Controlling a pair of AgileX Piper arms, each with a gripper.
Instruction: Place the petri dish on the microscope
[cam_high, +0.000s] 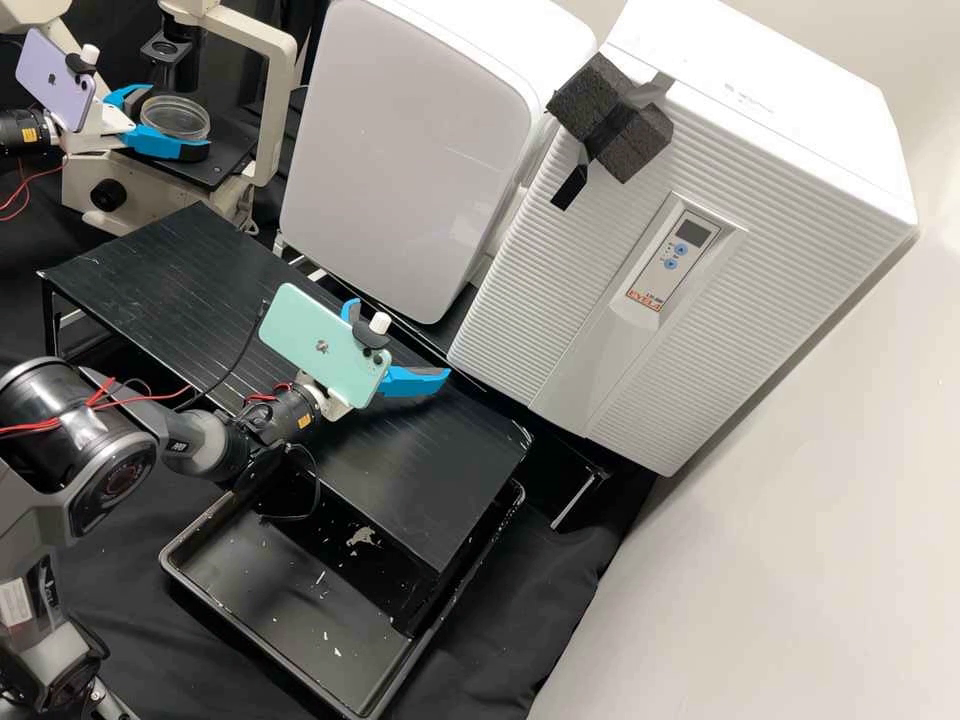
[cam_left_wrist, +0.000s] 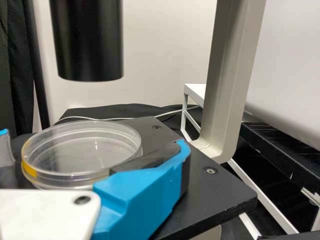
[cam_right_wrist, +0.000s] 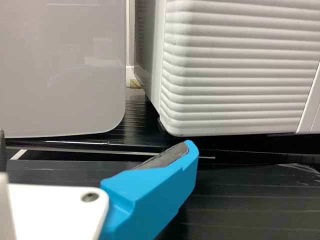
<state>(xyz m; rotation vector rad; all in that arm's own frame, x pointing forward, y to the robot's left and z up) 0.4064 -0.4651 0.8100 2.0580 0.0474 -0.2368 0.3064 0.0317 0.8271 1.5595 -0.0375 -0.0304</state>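
The left gripper (cam_high: 180, 119) pinches the clear, round petri dish (cam_high: 176, 104) between its two blue fingers, over the black stage (cam_left_wrist: 227, 192) of the microscope (cam_high: 283, 100), inward from a corner; whether the dish's base touches the stage cannot be told. The right gripper (cam_high: 413, 350), fingers spread with nothing between them, hangs above the black ribbed worktop (cam_high: 150, 270), near the long edge beside two white cabinets (cam_high: 400, 130).
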